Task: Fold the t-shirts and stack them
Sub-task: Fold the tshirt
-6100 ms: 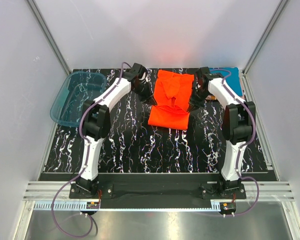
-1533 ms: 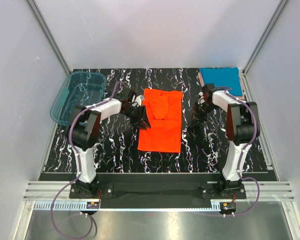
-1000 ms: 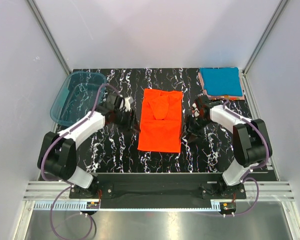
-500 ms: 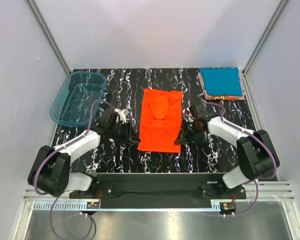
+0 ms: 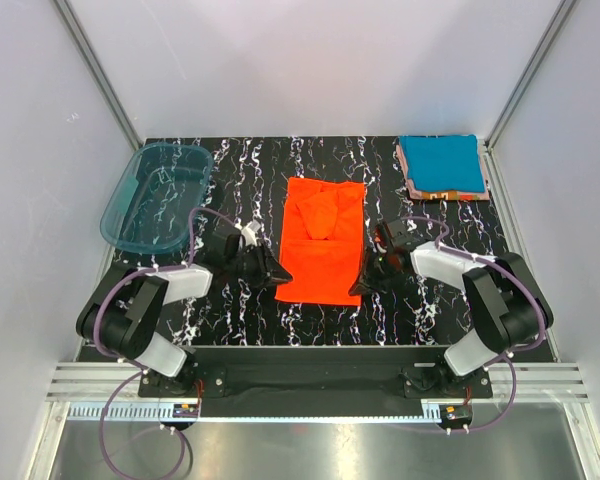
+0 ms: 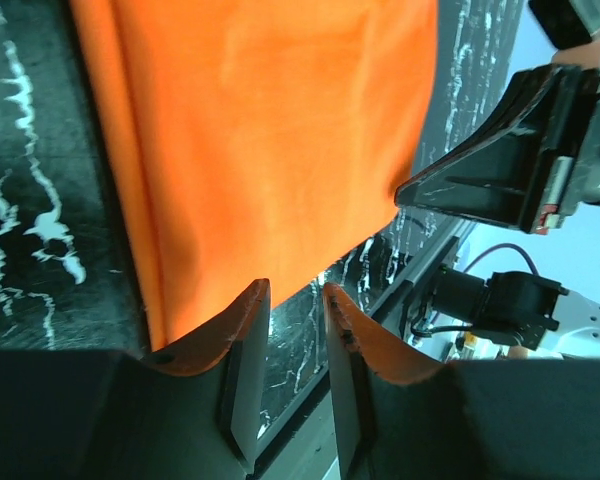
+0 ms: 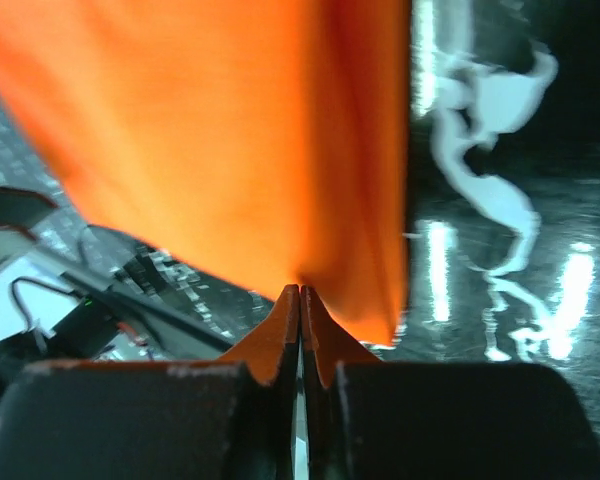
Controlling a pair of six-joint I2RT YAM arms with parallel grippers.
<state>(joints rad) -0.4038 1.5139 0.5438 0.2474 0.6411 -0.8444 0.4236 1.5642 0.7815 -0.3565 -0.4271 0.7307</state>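
Observation:
The orange-red t-shirt (image 5: 321,238) lies flat as a long folded strip in the middle of the table. My left gripper (image 5: 278,277) is low at its near left corner. In the left wrist view this gripper (image 6: 296,292) is open by a narrow gap, showing table between the fingers, with the shirt's hem (image 6: 270,150) just beyond them. My right gripper (image 5: 357,288) is at the near right corner. In the right wrist view it (image 7: 300,290) is shut, and its tips are just above the hem of the orange-red cloth (image 7: 230,130). A teal blue folded t-shirt (image 5: 440,162) tops a stack with pinkish-orange edges (image 5: 446,192).
A translucent teal tub (image 5: 158,195) stands at the far left of the black marbled table (image 5: 310,315). The stack sits in the far right corner, next to the white side wall. The table's near edge and the metal rail lie just behind both grippers.
Both arms have slid toward the near edge along the shirt's sides, down to its near corners. The right gripper is shut, empty, just above the hem. The left jaws have widened.

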